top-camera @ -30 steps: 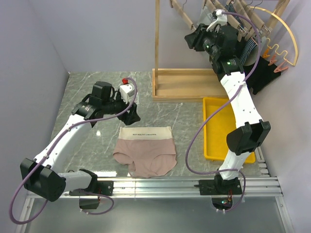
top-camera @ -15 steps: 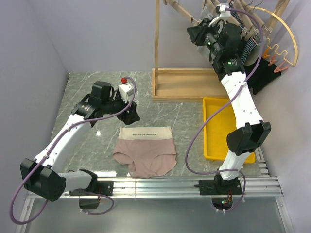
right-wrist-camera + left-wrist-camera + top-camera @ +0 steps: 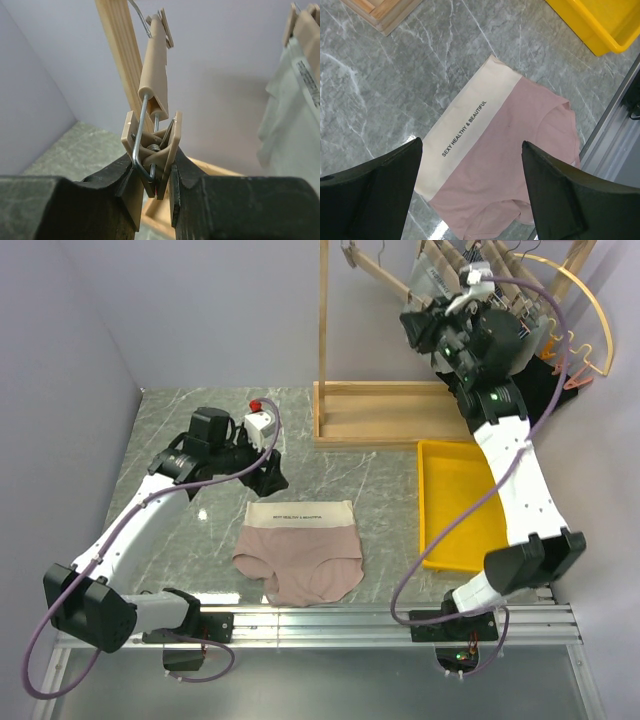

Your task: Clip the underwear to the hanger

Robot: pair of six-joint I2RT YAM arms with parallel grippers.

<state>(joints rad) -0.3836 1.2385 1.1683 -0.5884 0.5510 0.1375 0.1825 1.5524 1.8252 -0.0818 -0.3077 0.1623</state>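
The dusty-pink underwear [image 3: 300, 555] with a cream waistband lies flat on the marble table, near the front edge. In the left wrist view the underwear [image 3: 515, 145] lies below my left gripper [image 3: 471, 146], which is open and empty. In the top view my left gripper [image 3: 272, 478] hovers just behind the waistband. My right gripper [image 3: 418, 328] is raised by the rack and shut on the end clip [image 3: 150, 145] of the light-wood hanger [image 3: 378, 275]. The hanger's bar [image 3: 152, 65] runs up and away from the fingers, with its metal hook at the top.
A yellow tray [image 3: 455, 510] sits on the right of the table. A wooden rack with base [image 3: 375, 415] and post [image 3: 324, 320] stands at the back. Other hangers with garments [image 3: 520, 335] and a gold wire arch [image 3: 592, 310] hang at the upper right. A metal rail [image 3: 380, 620] runs along the front.
My right arm has swung to the right and upward with the hanger in its grip. The left arm and the underwear have not moved.
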